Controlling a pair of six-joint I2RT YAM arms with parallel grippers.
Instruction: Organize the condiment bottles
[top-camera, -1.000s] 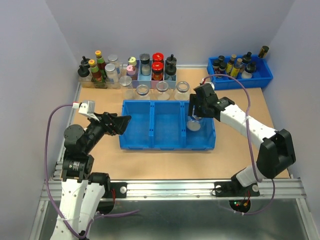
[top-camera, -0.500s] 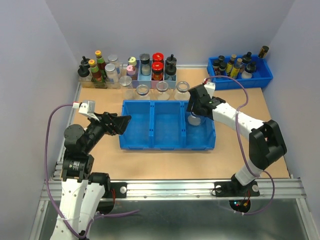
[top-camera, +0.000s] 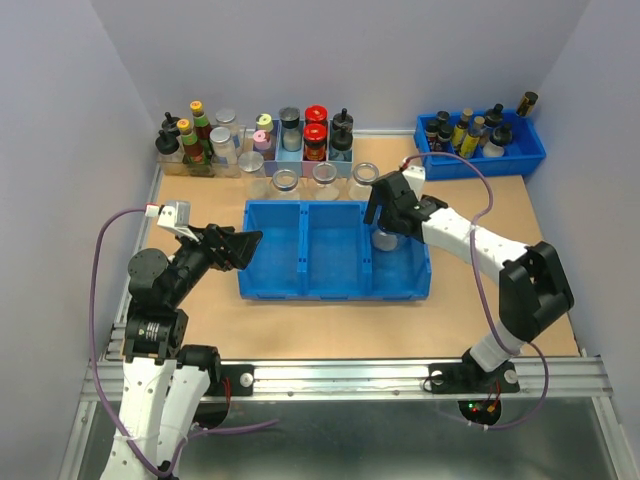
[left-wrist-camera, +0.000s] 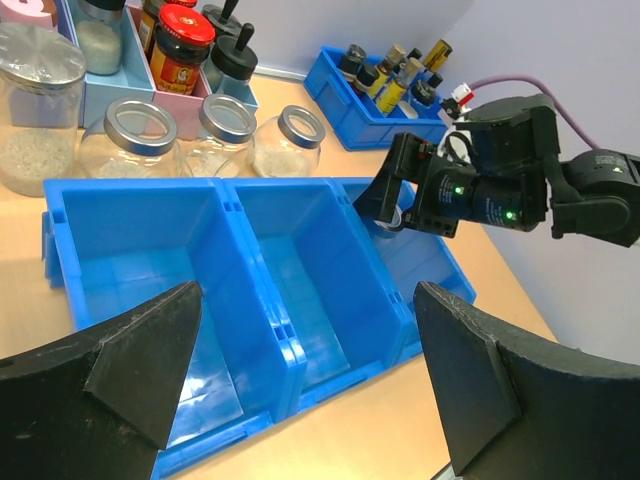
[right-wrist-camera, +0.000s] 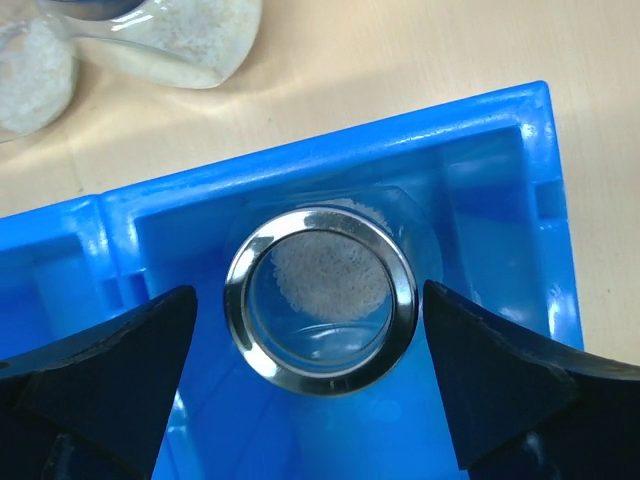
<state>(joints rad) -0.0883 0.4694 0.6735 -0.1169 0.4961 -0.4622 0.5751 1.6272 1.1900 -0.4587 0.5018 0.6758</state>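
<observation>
A clear glass jar with a silvery rim and pale grains inside stands in the right compartment of the blue three-part bin. My right gripper hangs over it, open, with a finger on each side of the rim and a gap to both. From above, the jar sits under that gripper. Three more open jars line up just behind the bin, and a lidded one stands to their left. My left gripper is open and holds nothing, left of the bin.
A small blue tray of dark bottles sits at the back right. Pastel racks with capped bottles and a cluster of sauce bottles line the back wall. The bin's left and middle compartments hold nothing.
My right gripper has opened and let go of the jar, which now stands in the bin's right compartment. The left arm has not moved.
</observation>
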